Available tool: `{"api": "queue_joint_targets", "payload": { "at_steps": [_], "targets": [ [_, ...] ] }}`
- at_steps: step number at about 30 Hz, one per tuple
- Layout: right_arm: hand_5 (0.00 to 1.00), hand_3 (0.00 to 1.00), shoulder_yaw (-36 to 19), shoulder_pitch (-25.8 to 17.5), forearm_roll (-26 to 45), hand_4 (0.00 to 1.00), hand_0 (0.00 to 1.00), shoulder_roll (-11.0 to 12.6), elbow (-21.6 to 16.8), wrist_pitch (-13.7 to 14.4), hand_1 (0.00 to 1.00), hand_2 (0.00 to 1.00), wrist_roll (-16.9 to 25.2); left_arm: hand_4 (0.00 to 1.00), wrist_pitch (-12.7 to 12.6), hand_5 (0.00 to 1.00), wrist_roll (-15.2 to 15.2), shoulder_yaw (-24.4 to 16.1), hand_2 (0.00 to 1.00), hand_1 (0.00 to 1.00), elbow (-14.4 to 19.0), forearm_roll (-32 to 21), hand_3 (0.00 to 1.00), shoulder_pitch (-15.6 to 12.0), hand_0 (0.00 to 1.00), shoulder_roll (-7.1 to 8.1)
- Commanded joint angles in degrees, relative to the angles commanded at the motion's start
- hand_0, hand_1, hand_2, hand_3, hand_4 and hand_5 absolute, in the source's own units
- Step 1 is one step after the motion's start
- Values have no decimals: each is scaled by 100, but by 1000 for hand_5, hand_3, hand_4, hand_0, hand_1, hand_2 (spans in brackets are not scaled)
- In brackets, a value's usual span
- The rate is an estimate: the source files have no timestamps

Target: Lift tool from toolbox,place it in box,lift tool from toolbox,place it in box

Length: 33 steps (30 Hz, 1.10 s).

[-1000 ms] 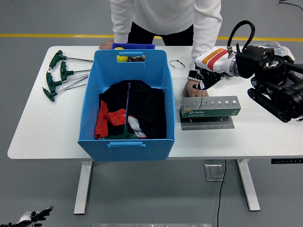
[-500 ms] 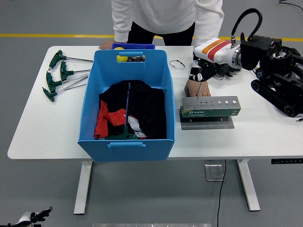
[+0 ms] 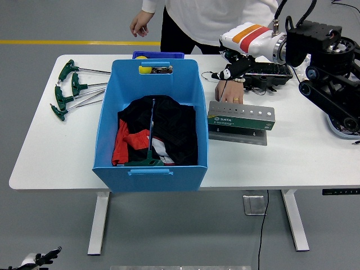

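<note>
One white desk (image 3: 315, 163) carries one blue box (image 3: 151, 121), one grey tool holder (image 3: 241, 116) with a green label, and four green T-handled wrenches (image 3: 70, 90) lying in a loose group. A fifth wrench (image 3: 151, 140) of the same kind lies inside the box on a black and red cloth (image 3: 169, 132), its shaft running up the middle and its green handle toward the near wall. The right robot hand (image 3: 232, 70) hangs above the desk with its dark fingers curled together; a thin tool (image 3: 223, 90) seems to dangle from them, too slender to be sure of. The holder sits just below and slightly right of that robot hand, tilted, with a row of holes along its top. The box stands to the robot hand's left, and the four loose wrenches lie well beyond it at the far left of the desk. A person's hand (image 3: 229, 93) rests on the desk directly under the robot hand, touching the holder's far edge; the person's other hand (image 3: 139, 23) hangs off the desk. The left robot hand (image 3: 36, 260) shows only as a sliver at the bottom left corner, and its grip cannot be judged.
</note>
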State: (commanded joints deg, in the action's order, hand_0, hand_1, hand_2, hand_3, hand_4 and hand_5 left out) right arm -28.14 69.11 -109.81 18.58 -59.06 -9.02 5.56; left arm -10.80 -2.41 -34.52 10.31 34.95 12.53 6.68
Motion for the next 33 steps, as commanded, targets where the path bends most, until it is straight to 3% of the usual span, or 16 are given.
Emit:
{"api": "queue_joint_targets", "payload": {
  "at_steps": [6, 11, 12, 13, 17, 18, 24, 25, 30, 31, 33],
  "targets": [
    [701, 74, -65, 73, -44, 832, 2, -159, -553, 59, 2, 58, -108, 715, 1, 550, -2, -4, 779, 794, 0, 13, 600, 2, 872, -2],
    [701, 74, 321, 149, 5, 832, 2, -367, -1042, 64, 2, 58, -153, 715, -1, 550, -2, -4, 779, 794, 0, 17, 600, 8, 872, -9],
    [698, 123, 414, 164, 29, 837, 62, -413, -1103, 91, 39, 99, -157, 716, -2, 549, -1, 1, 778, 794, 0, 14, 601, 11, 874, -11],
    [698, 123, 546, 191, 41, 837, 62, -479, -1179, 116, 39, 99, -150, 716, -3, 549, 0, 10, 778, 794, 0, 6, 601, 19, 874, -13],
    [698, 123, 1016, 257, 111, 837, 62, -663, -1298, 193, 39, 99, -124, 716, -5, 549, 7, 34, 778, 794, 0, -20, 601, 37, 874, -14],
    [679, 358, 1087, 262, 135, 862, 223, -693, -1302, 204, 197, 272, -127, 715, -6, 549, 9, 37, 779, 794, 0, -22, 601, 40, 873, -14],
    [679, 358, 1540, 242, 347, 862, 223, -955, -1119, 344, 197, 272, -159, 715, -7, 549, 22, 88, 779, 794, 0, -68, 601, 81, 873, -17],
    [663, 575, 1594, 241, 402, 876, 456, -989, -1070, 357, 500, 587, -171, 715, -6, 549, 25, 102, 779, 793, 0, -80, 601, 88, 872, -16],
    [663, 575, 1721, 230, 508, 876, 456, -1041, -906, 470, 500, 587, -152, 715, -6, 549, 37, 141, 779, 793, 0, -108, 601, 115, 872, -13],
    [645, 917, 1734, 225, 522, 893, 666, -1042, -883, 494, 689, 825, -146, 716, -6, 549, 37, 134, 777, 793, 0, -100, 601, 116, 873, -14],
    [645, 917, 1756, 206, 556, 893, 666, -1034, -841, 546, 689, 825, -143, 716, -5, 549, 34, 121, 777, 793, 0, -79, 601, 117, 873, -16]
  ]
}}
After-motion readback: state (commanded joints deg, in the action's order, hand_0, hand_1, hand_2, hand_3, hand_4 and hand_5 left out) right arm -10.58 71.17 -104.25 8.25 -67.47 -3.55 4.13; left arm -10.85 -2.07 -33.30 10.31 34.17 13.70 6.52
